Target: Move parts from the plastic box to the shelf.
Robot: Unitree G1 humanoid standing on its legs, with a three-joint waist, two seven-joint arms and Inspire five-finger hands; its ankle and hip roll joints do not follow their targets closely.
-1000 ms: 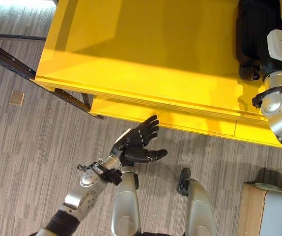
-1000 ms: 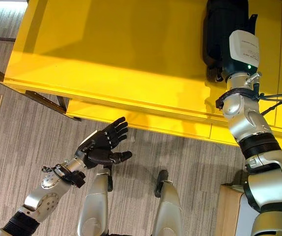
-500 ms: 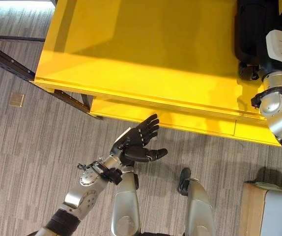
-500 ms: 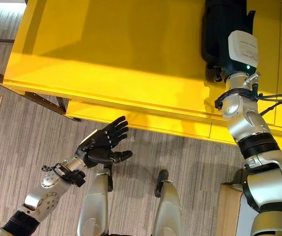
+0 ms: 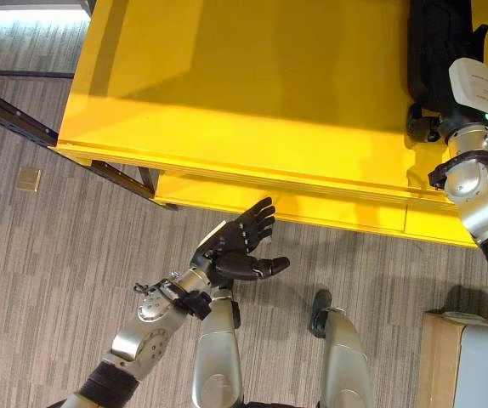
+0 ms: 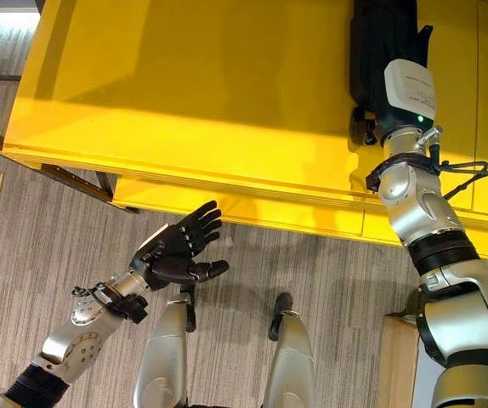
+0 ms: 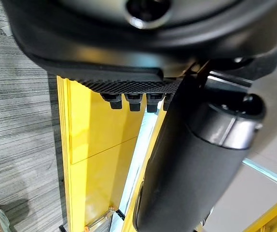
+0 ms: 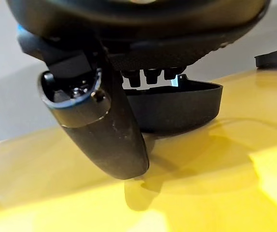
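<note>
A black part (image 6: 365,51) lies on the yellow shelf (image 5: 252,93) at its far right. My right hand (image 6: 401,38) reaches over it from the near side. In the right wrist view the thumb (image 8: 104,130) stands free above the yellow surface, and the black part (image 8: 186,104) rests past the straight fingers, with nothing gripped. My left hand (image 5: 231,246) hovers open, palm facing sideways, over the floor just in front of the shelf's near edge, holding nothing.
A dark metal rail (image 5: 14,106) runs under the shelf's left corner. A tan box with a pale grey inside (image 5: 452,361) stands on the floor at the lower right. A small square plate (image 5: 28,178) sits in the carpet at the left.
The whole picture has shifted slightly, so the camera moved. My right hand stays at the black part. The left hand has not moved.
</note>
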